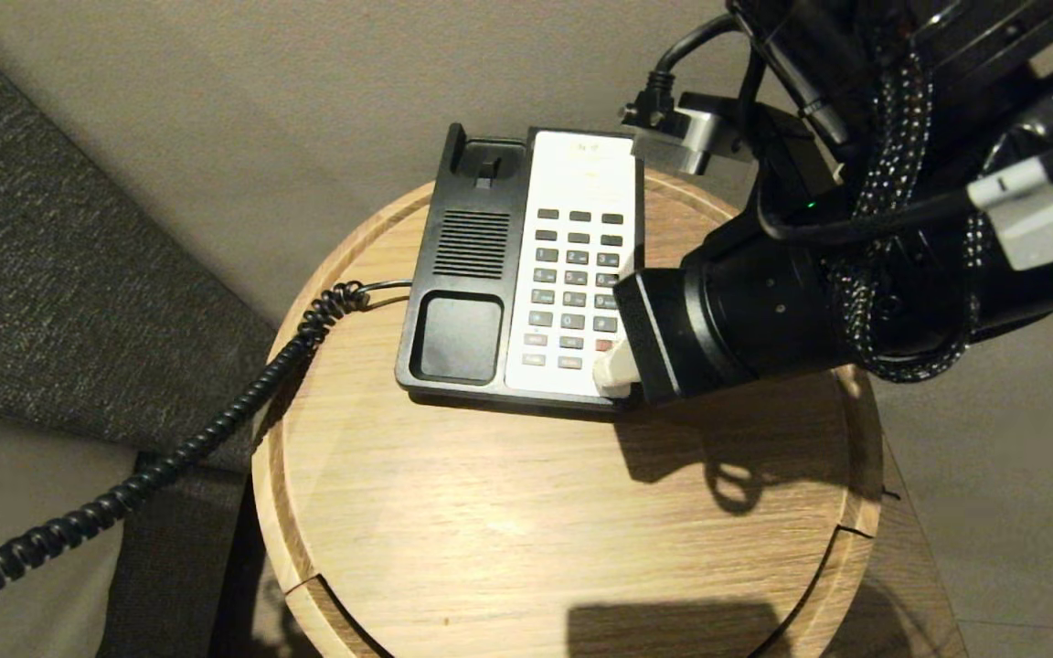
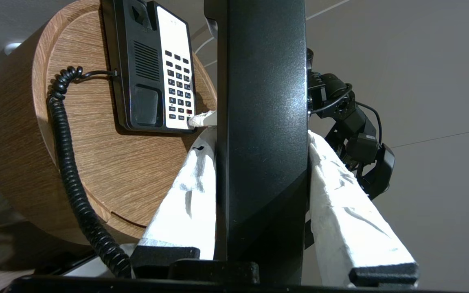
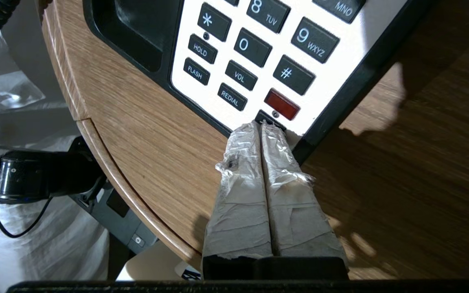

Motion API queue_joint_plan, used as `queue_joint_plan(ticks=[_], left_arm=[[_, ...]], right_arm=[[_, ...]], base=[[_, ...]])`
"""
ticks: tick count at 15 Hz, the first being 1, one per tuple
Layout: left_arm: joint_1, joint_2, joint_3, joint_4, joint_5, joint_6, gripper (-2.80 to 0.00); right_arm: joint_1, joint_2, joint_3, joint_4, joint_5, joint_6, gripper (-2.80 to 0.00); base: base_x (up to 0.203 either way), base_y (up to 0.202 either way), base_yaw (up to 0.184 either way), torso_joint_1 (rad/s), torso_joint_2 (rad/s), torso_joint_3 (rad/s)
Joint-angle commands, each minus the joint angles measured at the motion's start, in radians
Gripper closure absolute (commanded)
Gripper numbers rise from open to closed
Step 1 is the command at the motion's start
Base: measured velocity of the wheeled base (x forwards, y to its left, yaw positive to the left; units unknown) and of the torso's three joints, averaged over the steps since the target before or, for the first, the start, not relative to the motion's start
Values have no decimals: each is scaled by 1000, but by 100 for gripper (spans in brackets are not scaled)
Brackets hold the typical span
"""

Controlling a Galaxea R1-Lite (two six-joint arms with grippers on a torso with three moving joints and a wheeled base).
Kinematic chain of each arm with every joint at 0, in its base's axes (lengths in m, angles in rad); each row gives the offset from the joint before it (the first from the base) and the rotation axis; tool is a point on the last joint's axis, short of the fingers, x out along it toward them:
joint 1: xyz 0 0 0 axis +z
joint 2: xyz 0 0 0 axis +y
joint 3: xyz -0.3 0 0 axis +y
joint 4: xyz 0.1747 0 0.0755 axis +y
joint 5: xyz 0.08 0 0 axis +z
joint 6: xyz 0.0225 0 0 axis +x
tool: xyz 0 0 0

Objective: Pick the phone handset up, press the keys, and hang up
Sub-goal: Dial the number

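The black-and-white phone base (image 1: pixel 462 274) lies on a round wooden table (image 1: pixel 536 530). Its cradle is empty. The phone handset (image 2: pixel 263 122), long and glossy black, lies roughly level between the white-wrapped fingers of my left gripper (image 2: pixel 259 140), which is shut on it off the table's left side, outside the head view. The coiled cord (image 1: pixel 179 457) runs from the base over the table's left edge. My right gripper (image 1: pixel 613 370) is shut, its taped tips (image 3: pixel 262 128) together on a small black key (image 3: pixel 269 118) under the red key, at the keypad's (image 3: pixel 242 44) near right corner.
A grey upholstered seat (image 1: pixel 51 274) stands to the left of the table. The right arm (image 1: pixel 856 274) with its cables reaches in over the table's right side. The table has a raised rim (image 1: pixel 284 548). Beige floor surrounds it.
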Motion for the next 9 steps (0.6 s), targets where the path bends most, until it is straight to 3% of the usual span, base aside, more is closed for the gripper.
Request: queue_joint_plan(ticks=[1,9], left_arm=[[1,-2,0,2,3,-4,0],[0,-5,0,4,1,-4,0]], right_arm=[[0,-5,15,4,-1,4,0],[3,-35,-31,9,0,16,0]], base=[[0,0,0,0,0,0],[0,0,0,0,0,0]])
